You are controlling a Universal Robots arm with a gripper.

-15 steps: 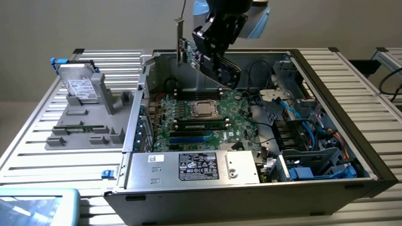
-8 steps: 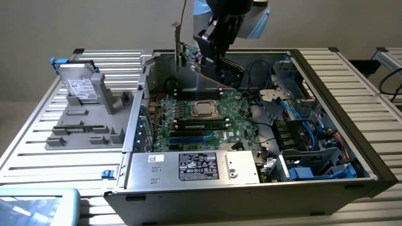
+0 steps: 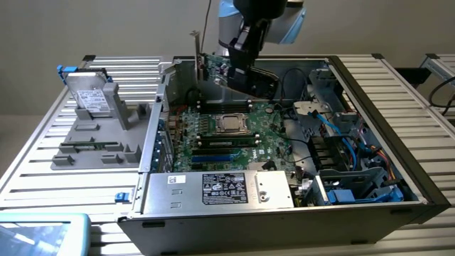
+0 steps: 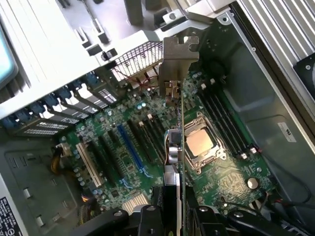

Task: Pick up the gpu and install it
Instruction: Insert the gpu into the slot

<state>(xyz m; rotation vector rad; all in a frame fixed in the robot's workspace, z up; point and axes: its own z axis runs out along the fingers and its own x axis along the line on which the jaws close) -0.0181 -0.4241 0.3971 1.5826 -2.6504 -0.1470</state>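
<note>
My gripper [image 3: 240, 68] is shut on the gpu [image 3: 206, 63], a thin green card with a grey metal bracket at one end. It hangs upright over the back of the open computer case [image 3: 370, 90], clear of the green motherboard [image 3: 217, 136]. In the wrist view the gpu [image 4: 180, 142] appears edge-on, bracket end farthest from my gripper [image 4: 178, 219], with black fingers [image 4: 147, 221] on either side of it. Below it lie the processor socket [image 4: 199, 142] and the row of expansion slots, among them a blue slot [image 4: 129, 152] and a white slot [image 4: 84, 164].
A grey holder [image 3: 99, 138] on the exterior view's left carries a silver drive with a white label [image 3: 92, 98] and a green memory stick [image 3: 89, 144]. The power supply [image 3: 220, 189] fills the case's near side. Blue cables [image 3: 341, 133] and drive bays crowd the exterior view's right.
</note>
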